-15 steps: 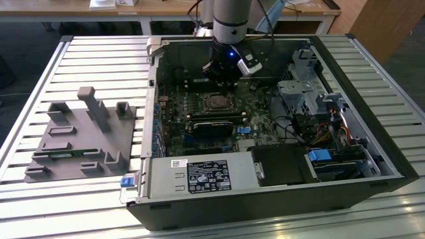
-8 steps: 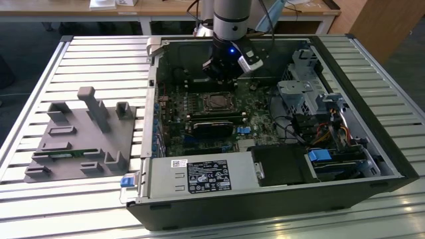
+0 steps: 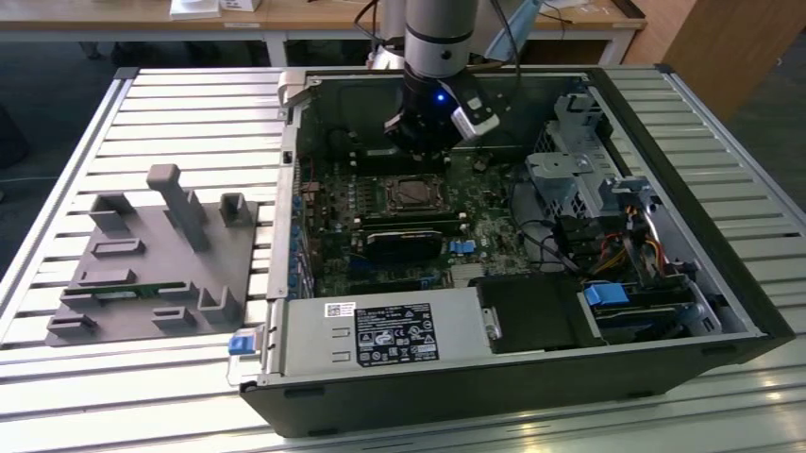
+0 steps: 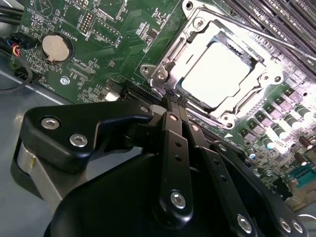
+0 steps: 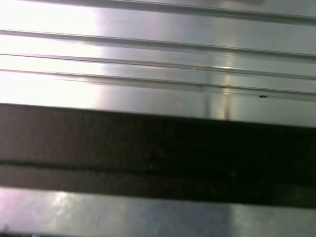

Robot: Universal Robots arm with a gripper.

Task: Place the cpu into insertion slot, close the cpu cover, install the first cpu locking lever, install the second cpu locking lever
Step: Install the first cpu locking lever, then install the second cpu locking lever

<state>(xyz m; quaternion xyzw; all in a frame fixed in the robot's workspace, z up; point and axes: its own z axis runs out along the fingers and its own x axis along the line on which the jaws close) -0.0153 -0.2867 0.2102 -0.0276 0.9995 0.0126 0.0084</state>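
Black linkage bars of the claw (image 4: 173, 101) sit nearest in the second wrist view, their fingers pressed together to a thin tip at the near edge of the insertion slot (image 4: 222, 74). Seated in that slot lies the cpu (image 4: 217, 74), with the silver cpu cover (image 4: 197, 37) folded down around it. From the exterior view, the arm hangs over the far part of the open computer case (image 3: 705, 255), which rests on the slatted counter (image 3: 75, 142).

In the second wrist view the pincer (image 4: 174, 101) covers the near edge of the insertion slot (image 4: 217, 116), and its own body is cut off by the picture's edge. In the exterior view the arm (image 3: 441, 38) is cut off above.
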